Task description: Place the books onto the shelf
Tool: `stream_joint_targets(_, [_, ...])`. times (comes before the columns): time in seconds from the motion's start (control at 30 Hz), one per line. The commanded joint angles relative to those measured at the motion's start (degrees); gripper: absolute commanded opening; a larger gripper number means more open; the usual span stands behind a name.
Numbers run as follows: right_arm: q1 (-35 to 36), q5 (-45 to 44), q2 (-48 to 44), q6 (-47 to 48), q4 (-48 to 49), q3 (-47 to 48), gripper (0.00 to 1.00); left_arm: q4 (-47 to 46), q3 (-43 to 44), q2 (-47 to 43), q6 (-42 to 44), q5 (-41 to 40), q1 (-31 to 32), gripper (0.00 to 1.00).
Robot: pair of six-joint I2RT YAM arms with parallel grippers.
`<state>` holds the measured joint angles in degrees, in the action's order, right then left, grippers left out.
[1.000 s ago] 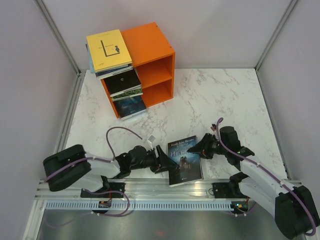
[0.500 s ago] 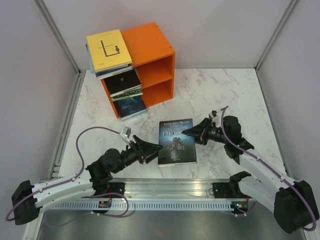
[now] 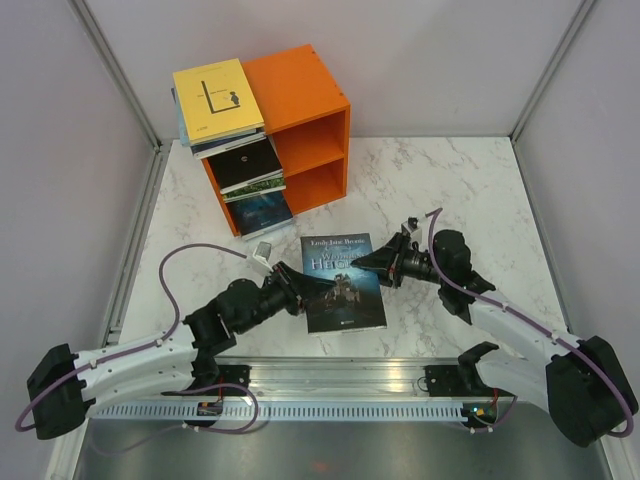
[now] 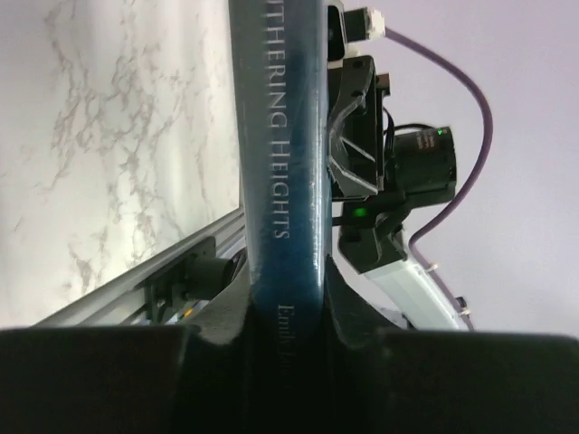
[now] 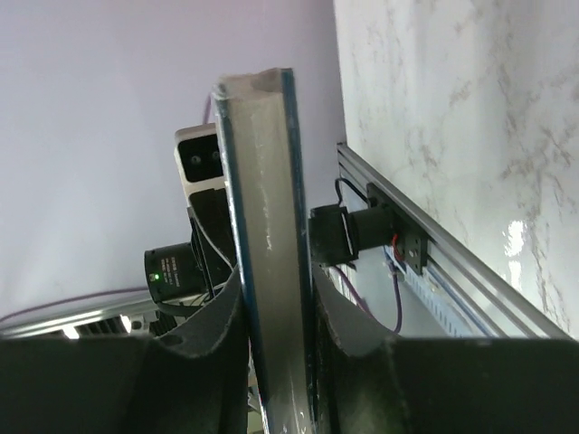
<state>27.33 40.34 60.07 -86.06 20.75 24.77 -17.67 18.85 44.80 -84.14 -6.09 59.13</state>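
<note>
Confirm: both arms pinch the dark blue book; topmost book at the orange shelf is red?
Not red. Top external view: left fingers and right fingers pinch the dark blue book; topmost book at the orange shelf is yellow.

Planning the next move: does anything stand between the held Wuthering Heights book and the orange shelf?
Nothing visible does. The book, clamped between left gripper and right gripper, has only bare marble table between it and the shelf, whose openings on this side look free.
</note>
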Motion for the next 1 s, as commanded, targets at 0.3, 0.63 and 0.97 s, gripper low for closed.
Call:
stream_joint_targets(0.3, [0.62,1.76,-4.43,0.02,-2.38,1.6,0.95,16.69,14.45,0.47,6.27,-8.83,-0.95,0.02])
stream_joint_targets(0.63, [7.03,-3.6,-16.46,-10.34,-3.44,-4.29,0.94,21.54,19.29,2.84,4.87,-13.69,-0.95,0.02])
stream_joint_targets(0.97, [7.21,-7.99,-22.37,-19.93,-0.8,-5.09,0.51,24.7,19.91,2.84,2.14,-17.2,-0.86,0.02])
